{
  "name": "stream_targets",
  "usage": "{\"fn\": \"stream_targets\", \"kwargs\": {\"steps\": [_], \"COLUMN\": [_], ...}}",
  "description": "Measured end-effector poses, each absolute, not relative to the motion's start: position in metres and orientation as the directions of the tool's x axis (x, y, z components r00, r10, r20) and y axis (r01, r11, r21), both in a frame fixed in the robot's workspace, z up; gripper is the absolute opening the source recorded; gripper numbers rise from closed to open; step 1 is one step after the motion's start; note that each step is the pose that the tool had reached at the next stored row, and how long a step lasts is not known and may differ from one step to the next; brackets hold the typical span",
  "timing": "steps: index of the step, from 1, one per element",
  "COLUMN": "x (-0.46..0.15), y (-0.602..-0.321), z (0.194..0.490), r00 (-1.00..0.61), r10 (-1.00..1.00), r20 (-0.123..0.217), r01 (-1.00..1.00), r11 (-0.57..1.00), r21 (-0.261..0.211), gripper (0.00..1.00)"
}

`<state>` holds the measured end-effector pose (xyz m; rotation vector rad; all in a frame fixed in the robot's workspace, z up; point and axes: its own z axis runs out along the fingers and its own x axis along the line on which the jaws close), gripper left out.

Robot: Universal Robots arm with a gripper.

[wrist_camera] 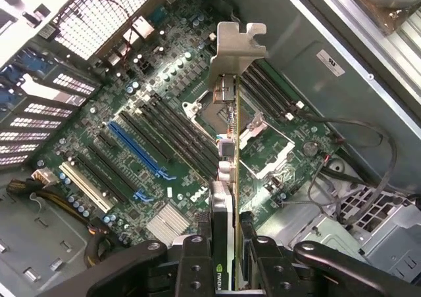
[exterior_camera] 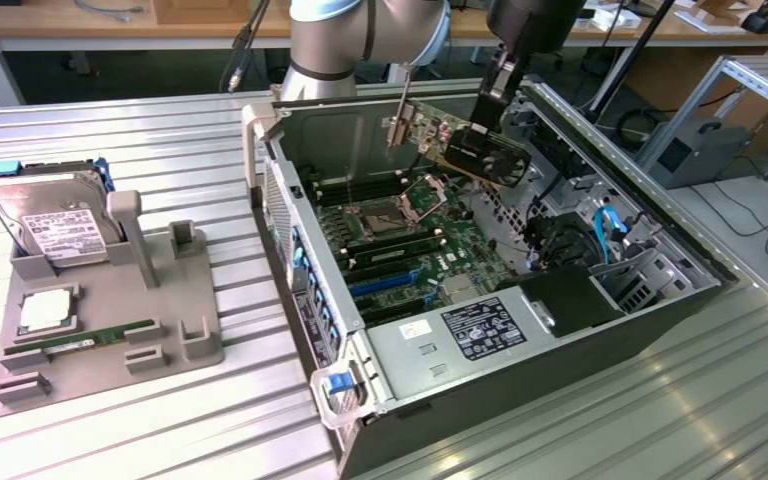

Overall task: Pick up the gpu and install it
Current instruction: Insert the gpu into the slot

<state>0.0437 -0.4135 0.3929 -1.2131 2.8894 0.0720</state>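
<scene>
End effector (wrist_camera: 227, 257) pinching gpu (exterior_camera: 484, 155) above open case (exterior_camera: 337, 135); ribbed metal table (exterior_camera: 144, 430), wooden benches (exterior_camera: 77, 25) behind.

Wrist view: the gpu (wrist_camera: 235, 172), seen edge-on, hides both faces, its near end lost between the cropped fingers of the gripper (wrist_camera: 227, 244); exterior view: the arm (exterior_camera: 337, 40) is cut off at the frame edge, and the print on the hard drive (exterior_camera: 51, 220) label is too small to read.
</scene>
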Motion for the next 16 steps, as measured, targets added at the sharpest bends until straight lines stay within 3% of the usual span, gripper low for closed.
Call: {"fn": "stream_targets", "kwargs": {"steps": [16], "x": [0.0437], "y": [-0.4135], "z": [0.3929], "r00": [-0.607], "r10": [-0.794], "r20": [-0.024], "r01": [-0.794], "r11": [0.606], "r21": [0.040], "gripper": [0.27]}}
